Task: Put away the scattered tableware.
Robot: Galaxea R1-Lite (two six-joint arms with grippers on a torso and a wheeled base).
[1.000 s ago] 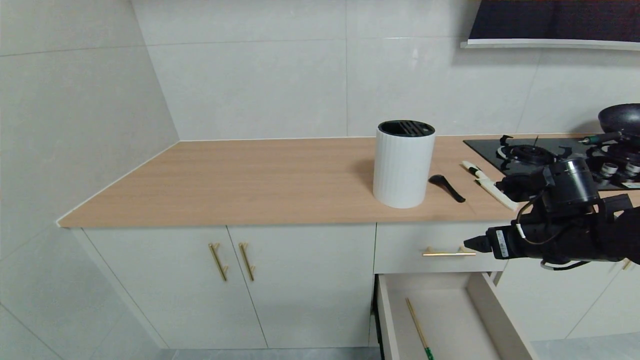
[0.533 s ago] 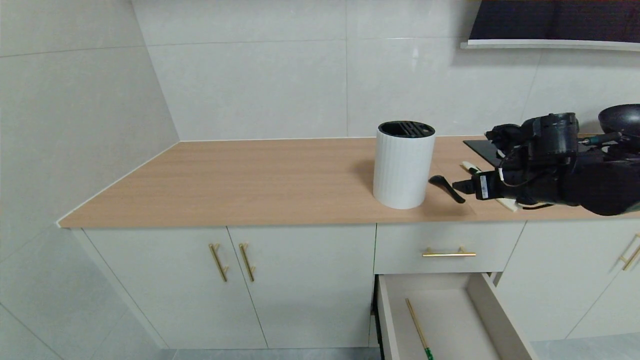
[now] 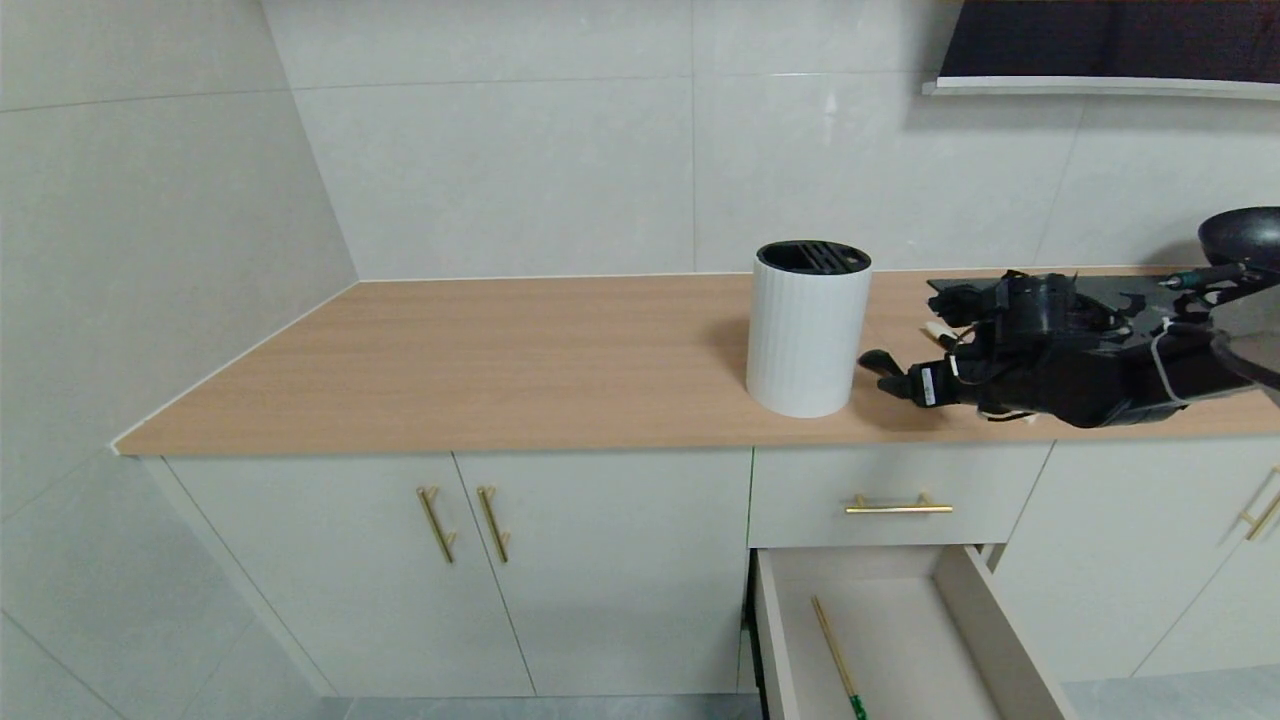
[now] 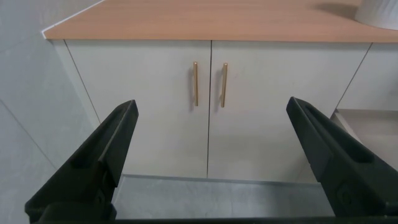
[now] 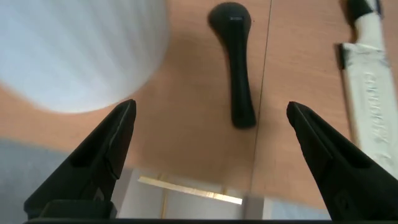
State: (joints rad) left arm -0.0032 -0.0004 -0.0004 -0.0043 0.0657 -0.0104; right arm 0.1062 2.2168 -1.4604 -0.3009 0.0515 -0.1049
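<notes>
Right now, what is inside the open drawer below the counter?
The open drawer holds one wooden chopstick with a green end, lying along its left side. The drawer's near end runs past the picture's edge, so anything there cannot be seen.

The right gripper (image 5: 211,107) hangs spread wide above the counter (image 3: 500,360), and the black spoon (image 5: 236,68) lies between its fingers with bare wood on either side of the handle. The white holder (image 5: 81,50) stands just beside the spoon's bowl on the left and crowds that finger. The white knife (image 5: 367,81) lies near on the right, apart from the spoon. Below the counter edge the open drawer (image 3: 985,625) juts out, with one chopstick (image 3: 835,655) near its left wall.
</notes>
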